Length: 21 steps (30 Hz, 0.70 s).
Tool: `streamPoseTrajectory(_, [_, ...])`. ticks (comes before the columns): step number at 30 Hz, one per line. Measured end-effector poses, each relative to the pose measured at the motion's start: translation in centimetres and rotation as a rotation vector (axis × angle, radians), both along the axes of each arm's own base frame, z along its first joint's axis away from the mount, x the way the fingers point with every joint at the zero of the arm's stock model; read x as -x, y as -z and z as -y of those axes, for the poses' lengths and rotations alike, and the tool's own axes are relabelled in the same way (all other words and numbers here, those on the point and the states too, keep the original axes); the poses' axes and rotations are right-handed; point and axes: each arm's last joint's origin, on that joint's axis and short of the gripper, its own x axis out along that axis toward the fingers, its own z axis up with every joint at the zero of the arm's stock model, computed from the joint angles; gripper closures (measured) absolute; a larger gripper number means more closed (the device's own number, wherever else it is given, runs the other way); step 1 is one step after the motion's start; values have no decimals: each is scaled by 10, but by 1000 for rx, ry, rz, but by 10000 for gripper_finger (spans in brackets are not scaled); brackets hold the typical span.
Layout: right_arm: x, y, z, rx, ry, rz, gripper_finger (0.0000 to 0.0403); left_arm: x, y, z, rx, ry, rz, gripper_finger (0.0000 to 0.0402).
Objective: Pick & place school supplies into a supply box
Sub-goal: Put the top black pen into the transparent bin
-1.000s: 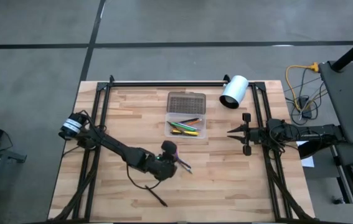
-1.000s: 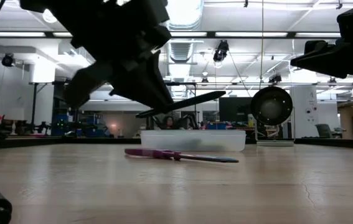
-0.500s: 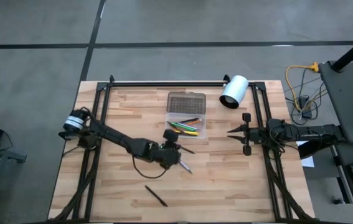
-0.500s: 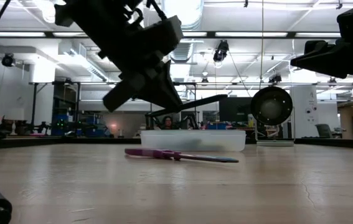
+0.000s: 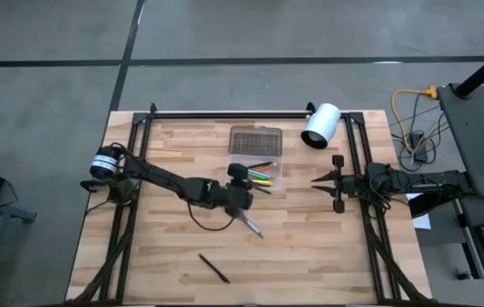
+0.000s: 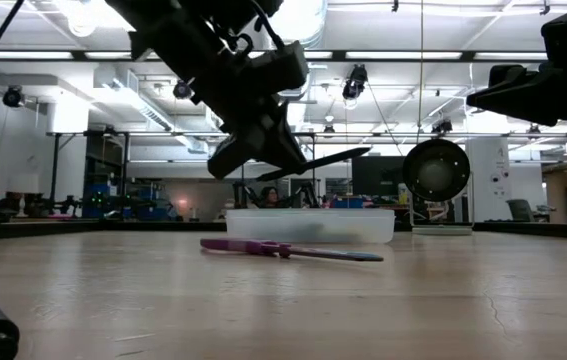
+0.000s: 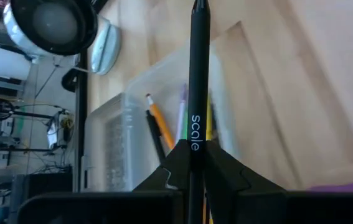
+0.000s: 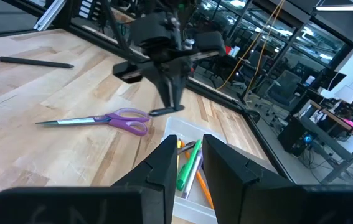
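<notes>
My left gripper hovers at the near edge of the clear supply box and is shut on a black pen marked "scale". The box lies open, its dotted lid folded back toward the far edge. Green, orange, yellow and black pens lie inside it. Purple-handled scissors lie flat on the table just near of the gripper. Another black pen lies farther toward the near edge. My right gripper waits at the table's right side, open by a narrow gap. My left gripper pinches the black pen between its two fingers, at the stretch just behind the "scale" lettering. The pen runs along the fingers and sticks out ahead of them. It is lifted clear and almost level, its tip over the box.
A white cylinder lies at the far right corner, beside the box lid. Black frame rails run along the far, left and right edges. Bare wood lies left of the box and along the near edge.
My left gripper has carried the black pen from the middle of the table, near the scissors, toward the far edge and slightly right, to the near edge of the box. It has stayed shut on the pen, which remains lifted clear. The scissors and the other pen have not moved.
</notes>
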Motion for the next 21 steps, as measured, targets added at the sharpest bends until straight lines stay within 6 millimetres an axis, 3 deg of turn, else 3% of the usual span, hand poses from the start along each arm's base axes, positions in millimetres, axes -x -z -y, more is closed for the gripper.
streamPoseTrajectory(14, [0, 0, 0, 0, 0, 0, 335, -6, -5, -49, -33, -94, 39, 389])
streamPoseTrajectory(21, [0, 0, 0, 0, 0, 0, 335, -8, -7, -60, 18, -64, 50, 389])
